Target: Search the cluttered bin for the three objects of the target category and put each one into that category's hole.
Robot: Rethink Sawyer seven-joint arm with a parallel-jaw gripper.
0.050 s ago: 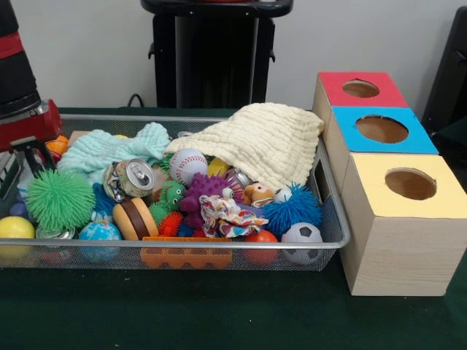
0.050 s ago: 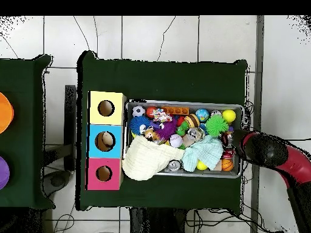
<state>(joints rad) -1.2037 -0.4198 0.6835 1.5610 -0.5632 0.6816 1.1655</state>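
Wire mesh bin (image 1: 332,211) sits on the dark green table (image 1: 219,313), packed with toys. Beside it stand 3 wooden boxes in a row, each with 1 round hole in its top: red box (image 1: 361,89), blue box (image 1: 383,130), yellow box (image 1: 408,186). A cream knitted cloth (image 1: 259,142) drapes over the bin's corner nearest the boxes; a mint cloth (image 1: 109,149) lies along the back of the bin. Visible contents: baseball (image 1: 187,165) just below the cream cloth's edge, soccer ball (image 1: 301,237) against the front wall at the box end, blue fuzzy ball (image 1: 292,208) just behind it, green spiky ball (image 1: 60,198) at the opposite end, yellow ball (image 1: 14,228) at the front corner there, drink can (image 1: 131,177) lying on its side, burger toy (image 1: 135,217), globe ball (image 1: 98,232), purple spiky toy (image 1: 204,191), small basketball (image 1: 58,146) near the arm. Target category cannot be determined from the views; candidate balls are all inside the bin. Gripper (image 1: 25,157) is at the bin end farthest from the boxes, low over the toys beside the green spiky ball; in the overhead view the gripper (image 2: 228,142) is over that same end. How far the pincer is open, and whether it has hold of anything, cannot be told.
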